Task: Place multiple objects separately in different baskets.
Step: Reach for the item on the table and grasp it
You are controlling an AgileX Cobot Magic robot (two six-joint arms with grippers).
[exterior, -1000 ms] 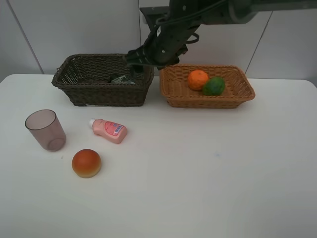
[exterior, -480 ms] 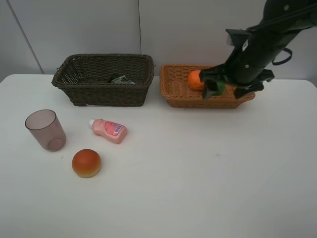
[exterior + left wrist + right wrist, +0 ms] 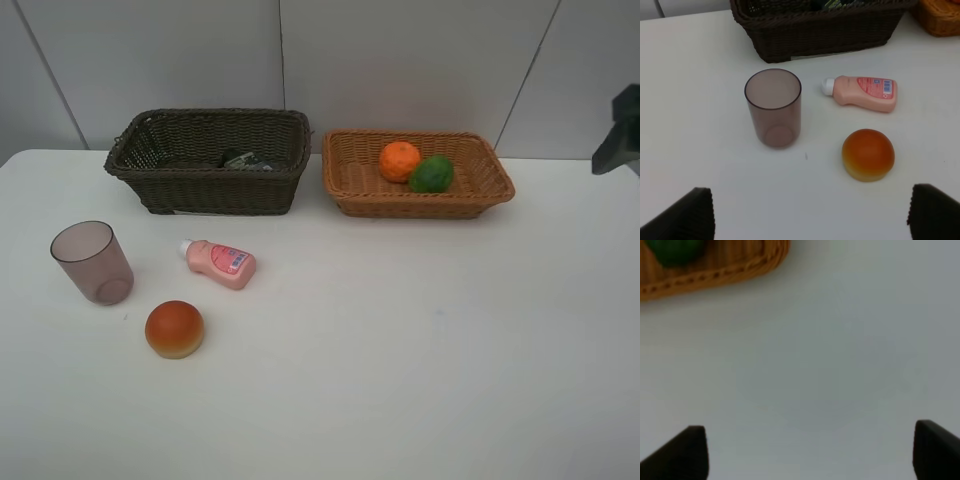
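The dark brown basket (image 3: 205,160) holds the dark pump bottle (image 3: 245,159). In the light tan basket (image 3: 418,205) lie the orange (image 3: 400,160) and the green lime (image 3: 431,174). On the table at the left stand the mauve cup (image 3: 92,262) (image 3: 773,107), the pink bottle (image 3: 220,264) (image 3: 862,93) on its side, and the bread bun. My left gripper (image 3: 812,215) is open and empty, hovering short of the cup and bun. My right gripper (image 3: 810,452) is open over bare table beside the tan basket's corner (image 3: 715,270).
Only a dark piece of the right arm (image 3: 620,135) shows at the far right edge of the high view. The left arm is outside that view. A grey wall stands behind the baskets.
The right arm has swung from over the dark basket, past the tan basket, out to the right edge. The objects on the table have not moved.
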